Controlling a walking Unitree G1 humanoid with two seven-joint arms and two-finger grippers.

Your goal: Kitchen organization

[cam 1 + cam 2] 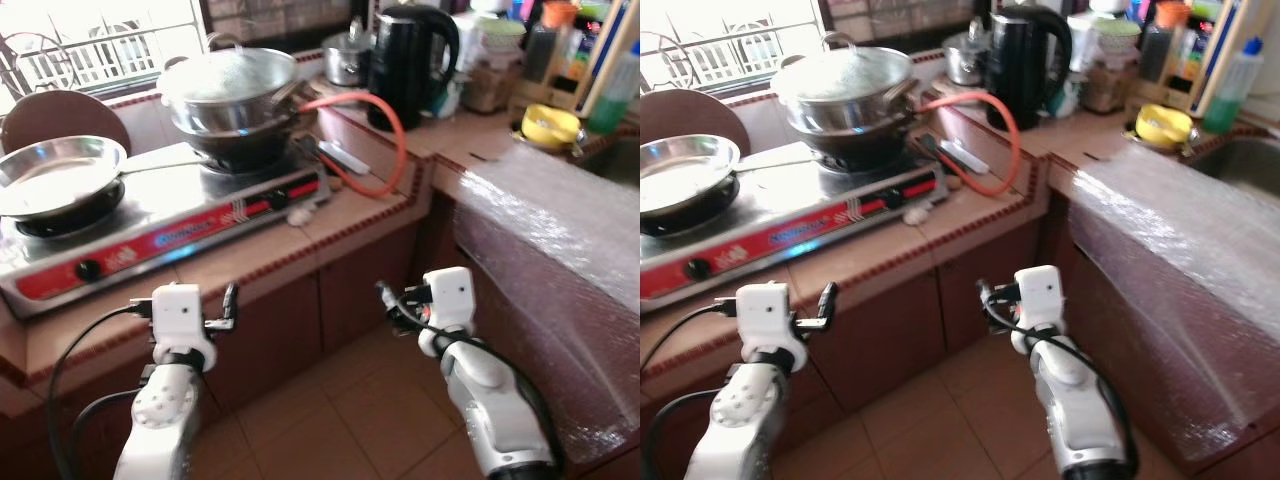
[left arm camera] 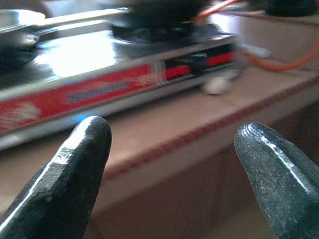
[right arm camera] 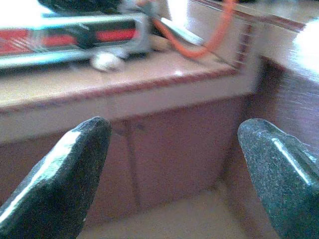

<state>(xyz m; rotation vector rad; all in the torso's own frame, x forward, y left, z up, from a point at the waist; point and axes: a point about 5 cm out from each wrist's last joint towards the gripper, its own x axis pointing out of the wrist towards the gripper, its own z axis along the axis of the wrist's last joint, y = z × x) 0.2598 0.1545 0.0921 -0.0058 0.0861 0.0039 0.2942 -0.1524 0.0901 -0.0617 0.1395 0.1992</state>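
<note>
Both grippers hang spread wide and empty low in the frame, left gripper (image 1: 229,305) closest to the stove (image 1: 150,215) and frying pan (image 1: 55,175) up at upper left, right gripper (image 1: 388,300) further off.

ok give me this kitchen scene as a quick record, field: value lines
place: tiled counter with cabinets below
stove: two burners, red front, on the counter
left burner: silver pan
right burner: lidded pot on a dark wok
hose: orange, loops from the stove across the counter
kettle: black, behind the hose
yellow bowl: far right, by the sink
left gripper: fingers open, empty, before the counter edge
right gripper: fingers open, empty, above the floor
</note>
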